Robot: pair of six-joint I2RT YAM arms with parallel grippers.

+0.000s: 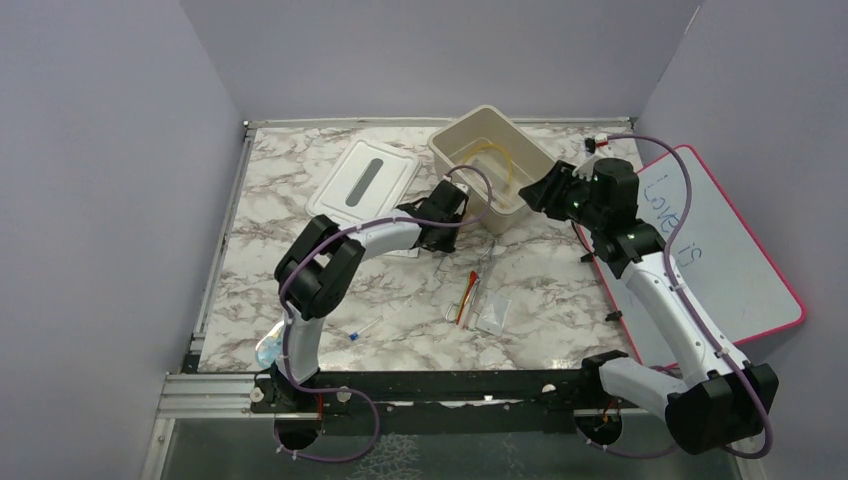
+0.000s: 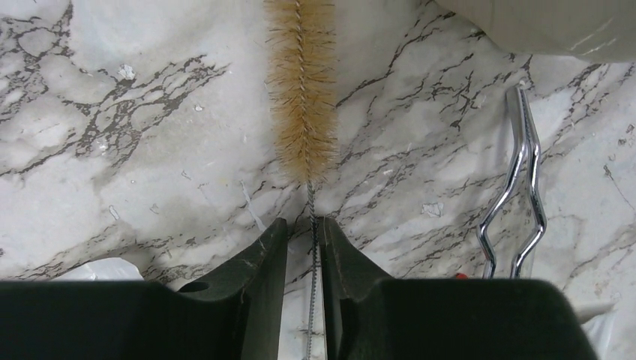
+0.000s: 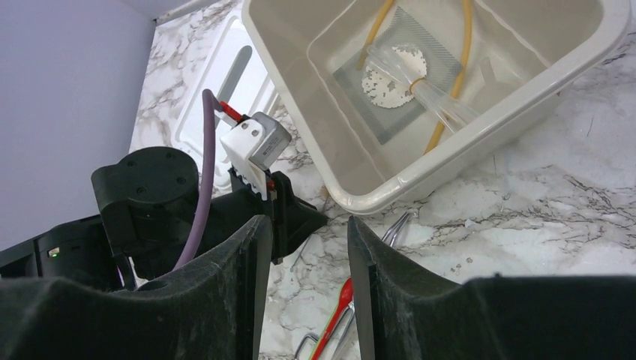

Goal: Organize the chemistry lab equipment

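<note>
Overhead view of a marble worktop with two black-and-white robot arms. Landmark: a beige open bin at the back-centre.

Inside the bin: an amber rubber tubing coil, a grey mesh square w/ a white round patch, and clear plastic tubes lying across it.

The bin's flat lid lies just left of the bin.

L pincer sits low at the bin's front-left corner. Its jaws are nearly closed, straddling the thin twisted-wire stem of a tan bristle brush that lies flat on the worktop. A sliver of marble shows each side of the stem, so no firm clamp is visible.

Thin metal tongs lie just right of the brush, in front of the bin.

R pincer hovers at the bin's right side, jaws apart, nothing between them.

Further in front of the bin, toward the arm bases: a red-tipped dropper, w/ clear plastic packets just beside it.

Well left of those is a tiny blue-capped piece. A clear bag lies by the L arm's base.

A pink-edged whiteboard w/ blue writing lies right of the bin, past the R arm.
</note>
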